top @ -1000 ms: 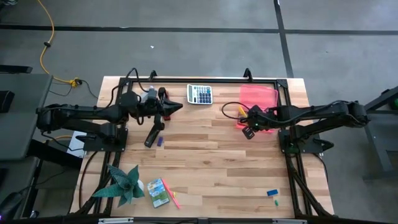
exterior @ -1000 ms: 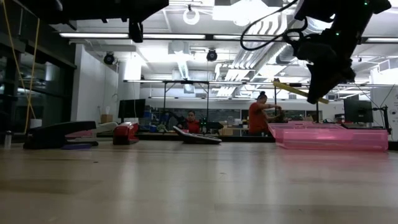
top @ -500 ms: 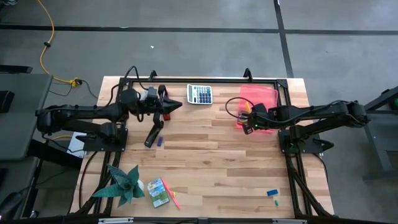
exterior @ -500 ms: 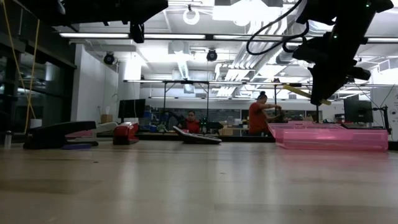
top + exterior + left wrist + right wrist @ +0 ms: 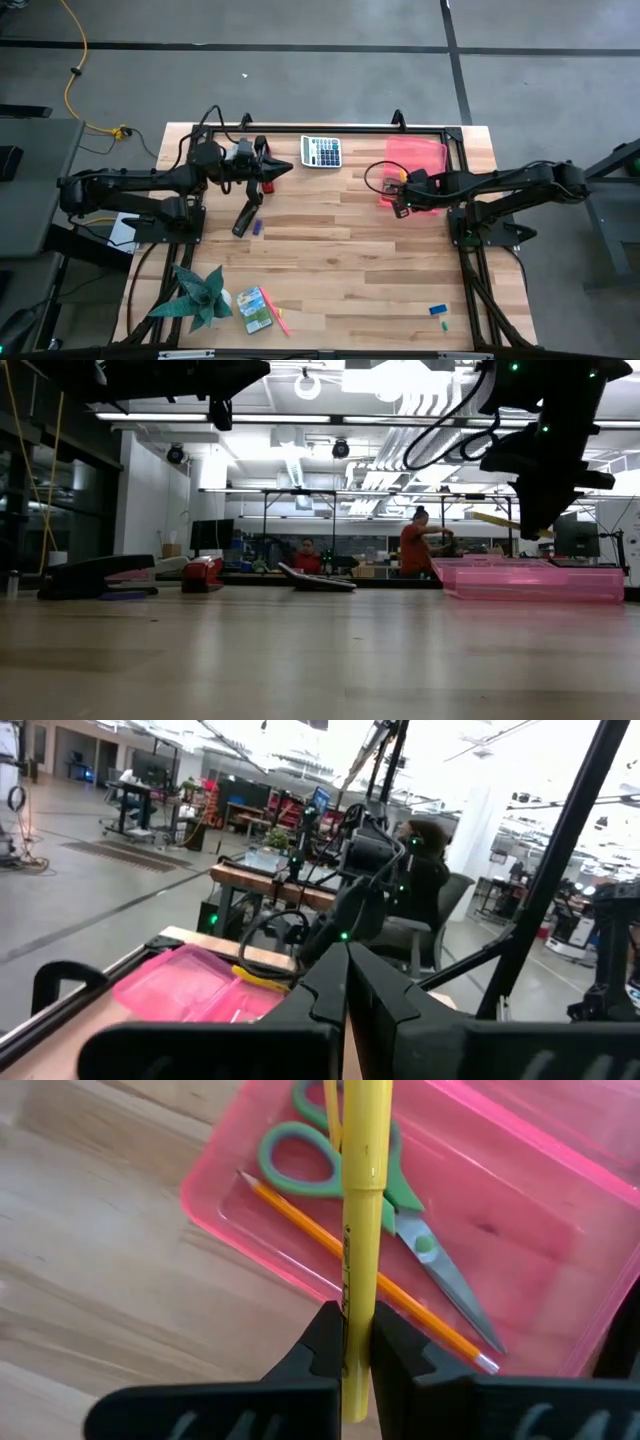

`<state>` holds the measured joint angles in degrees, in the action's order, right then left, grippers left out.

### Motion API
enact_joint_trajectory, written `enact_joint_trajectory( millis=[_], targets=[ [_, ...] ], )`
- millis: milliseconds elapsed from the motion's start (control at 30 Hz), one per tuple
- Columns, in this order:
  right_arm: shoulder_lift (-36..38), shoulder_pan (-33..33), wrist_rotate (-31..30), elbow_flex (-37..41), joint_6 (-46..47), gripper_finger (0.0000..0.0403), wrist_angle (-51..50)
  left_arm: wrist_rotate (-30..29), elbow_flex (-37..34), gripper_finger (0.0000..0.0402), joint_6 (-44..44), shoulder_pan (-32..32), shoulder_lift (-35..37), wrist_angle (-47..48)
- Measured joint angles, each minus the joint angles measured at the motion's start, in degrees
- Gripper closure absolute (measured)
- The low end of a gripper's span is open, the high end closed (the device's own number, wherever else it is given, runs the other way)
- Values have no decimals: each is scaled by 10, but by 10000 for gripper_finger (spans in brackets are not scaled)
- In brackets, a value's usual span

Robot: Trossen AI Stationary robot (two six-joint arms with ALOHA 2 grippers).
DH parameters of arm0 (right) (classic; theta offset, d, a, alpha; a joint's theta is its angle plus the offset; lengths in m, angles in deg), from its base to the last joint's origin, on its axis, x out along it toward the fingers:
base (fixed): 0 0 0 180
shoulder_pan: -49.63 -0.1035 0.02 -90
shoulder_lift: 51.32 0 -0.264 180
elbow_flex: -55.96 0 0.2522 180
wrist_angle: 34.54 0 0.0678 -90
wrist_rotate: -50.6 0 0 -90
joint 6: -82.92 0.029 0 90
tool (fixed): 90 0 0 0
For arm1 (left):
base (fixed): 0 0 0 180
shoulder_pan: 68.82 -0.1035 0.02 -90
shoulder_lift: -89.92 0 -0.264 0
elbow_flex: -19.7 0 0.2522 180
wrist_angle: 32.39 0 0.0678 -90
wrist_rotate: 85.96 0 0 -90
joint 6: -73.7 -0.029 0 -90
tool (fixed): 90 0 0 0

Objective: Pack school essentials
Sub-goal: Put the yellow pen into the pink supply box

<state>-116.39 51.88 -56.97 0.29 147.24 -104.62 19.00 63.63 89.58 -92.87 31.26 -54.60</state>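
Observation:
My right gripper [image 5: 400, 197] hangs over the near left corner of the pink box [image 5: 425, 160], shut on a yellow stick [image 5: 360, 1200]. Green-handled scissors [image 5: 385, 1180] and an orange pencil [image 5: 330, 1245] lie flat on the box's floor. My left gripper [image 5: 285, 169] is shut on nothing and waits in the air at the far left. A purple stick [image 5: 257, 227] lies mid-table. The crayon box [image 5: 255, 308] and a pink stick [image 5: 281, 320] lie at the near edge, and the blue eraser [image 5: 438, 310] lies near right. My right gripper pinches the yellow stick's shaft [image 5: 356, 1315] between its two fingers, part way along its length. The fingers come from above, pointing steeply down. The stick is lifted clear above the box and tilted, with its longer part [image 5: 495, 518] reaching out past the fingers.
A grey-white calculator [image 5: 321, 151] lies at the far edge. A black stapler [image 5: 247, 213] and a red one [image 5: 265, 184] sit below my left arm. A green plant [image 5: 195, 297] stands at the near left corner. People are in the room behind the table.
My right wrist has rolled over the pink box, and the yellow stick has swung with it, staying lifted and held.

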Motion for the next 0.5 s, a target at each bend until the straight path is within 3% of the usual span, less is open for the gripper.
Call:
enact_joint_trajectory(
  millis=[500],
  targets=[
    [-48, 0, 32, 0, 2, 401, 0, -13, 0, 401, 0, 0, -20, 1]
  ],
)
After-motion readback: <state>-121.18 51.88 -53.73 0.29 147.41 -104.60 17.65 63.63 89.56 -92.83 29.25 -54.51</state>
